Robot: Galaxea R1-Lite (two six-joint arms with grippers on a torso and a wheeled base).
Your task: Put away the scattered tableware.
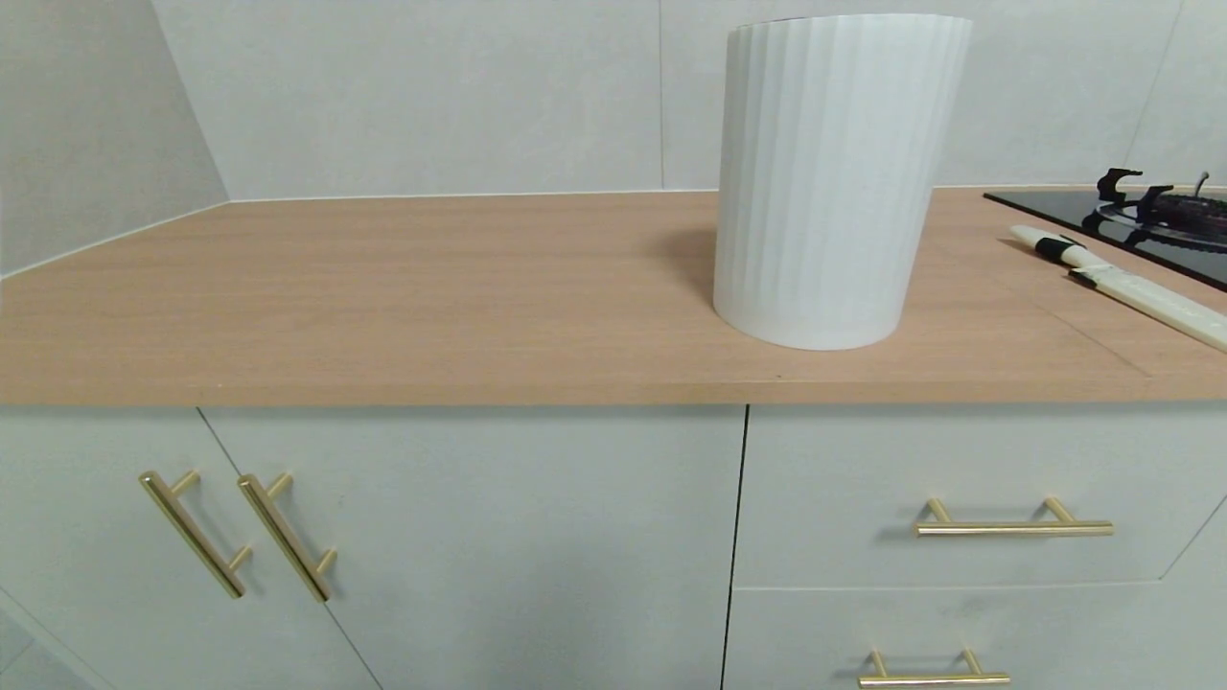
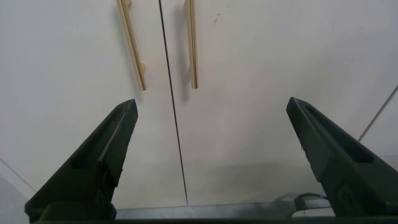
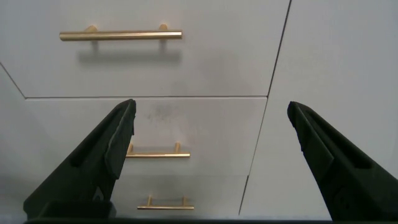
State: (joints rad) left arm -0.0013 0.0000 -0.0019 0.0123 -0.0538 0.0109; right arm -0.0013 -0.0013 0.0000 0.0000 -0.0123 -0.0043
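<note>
Head view: wooden counter (image 1: 383, 297) over pale cabinets, task's stuff all on the right half.

Risks first, L to R.
- Left gripper (image 2: 211, 102): down low facing the double doors, fingers wide apart, holding nothing. Prob. clips the counter edge on the way up if raised too close to the fronts.
- White ribbed holder (image 1: 829, 182): upright, right of centre, tall and likely light. Could tip or skid w/ a bump from an arm crossing to the knife, or w/ a blade dropped in off-centre.
- Knife (image 1: 1122, 286): flat on the counter at far right, just beside the black hob (image 1: 1064, 209), apart from the holder. Thin and flush to the wood, so easy to pinch badly, lose, or shove onto the glass. Partly cut off by the frame edge too, so aim could be off.
- Right gripper (image 3: 210, 104): low before the drawer stack, fingers likewise spread w/ nothing between. Same snag risk vs. counter lip and handles.

Counts, L to R:
- 2 vertical brass door handles (image 2: 132, 43), one each side of the door gap
- 1 holder
- 1 knife
- 1 hob w/ 1 burner grate (image 1: 1160, 206) at the far right edge
- 3 horizontal drawer handles (image 3: 121, 35), stacked, in right wrist view
- 2 grippers
</note>
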